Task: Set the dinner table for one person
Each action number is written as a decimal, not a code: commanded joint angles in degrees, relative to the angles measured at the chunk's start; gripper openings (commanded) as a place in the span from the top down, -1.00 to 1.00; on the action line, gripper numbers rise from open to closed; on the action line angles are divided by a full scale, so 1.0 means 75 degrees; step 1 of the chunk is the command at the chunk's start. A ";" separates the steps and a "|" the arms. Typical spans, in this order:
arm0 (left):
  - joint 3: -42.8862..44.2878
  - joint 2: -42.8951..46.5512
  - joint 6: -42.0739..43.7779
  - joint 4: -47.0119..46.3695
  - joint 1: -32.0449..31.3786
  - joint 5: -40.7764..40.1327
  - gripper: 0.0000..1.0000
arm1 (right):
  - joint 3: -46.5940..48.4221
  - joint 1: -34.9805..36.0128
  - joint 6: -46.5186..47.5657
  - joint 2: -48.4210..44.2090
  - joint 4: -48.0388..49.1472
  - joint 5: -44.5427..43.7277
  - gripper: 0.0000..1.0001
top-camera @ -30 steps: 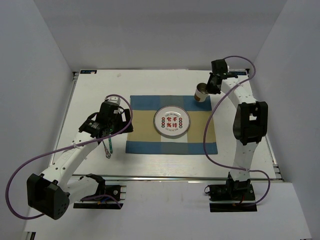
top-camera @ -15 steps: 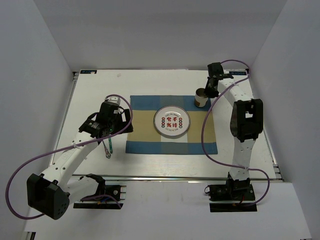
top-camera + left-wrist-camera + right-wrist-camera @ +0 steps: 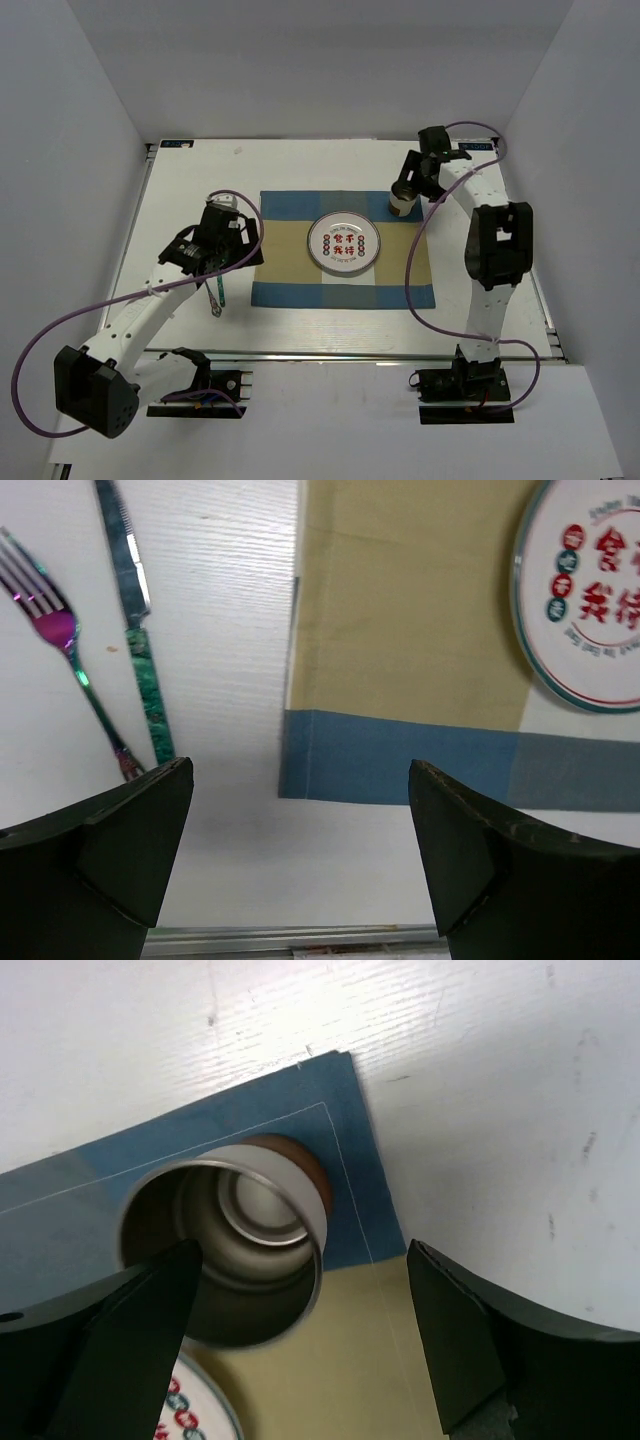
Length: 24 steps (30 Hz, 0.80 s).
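Dinner table (image 3: 300, 165) first: large, flat, white, rectangular top with a faint grain, spread under both arms, metal rail (image 3: 330, 353) running along its near edge. Square in the middle, a woven cloth placemat (image 3: 290, 250), checked in blue and tan, lying flat. On the tan centre band, a round white plate (image 3: 343, 243), thin green rim, red characters printed inside.

Over to the far right corner of the cloth, on a blue square: a cylindrical brushed-metal cup (image 3: 250, 1260), mostly white on the outside, upright, mouth open to the wrist camera, smooth steel base visible down inside. Right gripper (image 3: 305, 1250) directly above it, black fingers spread wide. Right finger well clear of the cup wall, left finger overlapping the rim in this view, contact impossible to judge. Nothing pinched.

Off the cloth's left edge, on bare white tabletop: a slim fork (image 3: 60, 645) with an iridescent purple-green sheen, and just beside it a knife (image 3: 140, 650), serrated shiny blade, mottled green handle. Side by side, handles nearly meeting, both clear of the cloth.

Left gripper (image 3: 300, 770) hovering above the near left corner of the placemat, blunt black fingers set far apart, holding nothing.
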State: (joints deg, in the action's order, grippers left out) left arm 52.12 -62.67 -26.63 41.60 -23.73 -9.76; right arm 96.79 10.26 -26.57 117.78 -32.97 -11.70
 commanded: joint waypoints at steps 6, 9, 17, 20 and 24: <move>0.0539 -0.0994 -0.1112 0.0898 0.0420 -0.1546 -0.96 | -0.1370 -0.0009 0.0400 -0.2917 0.1452 0.0725 -0.79; 0.0644 -0.1521 -0.1218 0.0968 0.0957 -0.1512 -0.96 | -0.1994 0.0073 0.0589 -0.3433 0.1900 0.1323 -0.79; 0.0878 -0.2740 -0.0469 0.0617 0.1897 -0.0552 -0.93 | -0.4160 0.0284 0.0133 -0.5037 0.2954 0.2310 -0.62; 0.0867 -0.3103 -0.0141 0.0430 0.2074 -0.0072 -0.81 | -0.4595 0.0378 0.0027 -0.5389 0.3189 0.2591 -0.53; 0.0972 -0.3560 -0.0058 0.0488 0.2331 0.0117 -0.73 | -0.4948 0.0471 -0.0008 -0.5742 0.3399 0.2779 -0.53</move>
State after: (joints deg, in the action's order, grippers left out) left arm 56.86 -88.51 -28.86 45.87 -7.51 -11.90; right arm 60.14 13.28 -26.00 78.19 -13.45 6.35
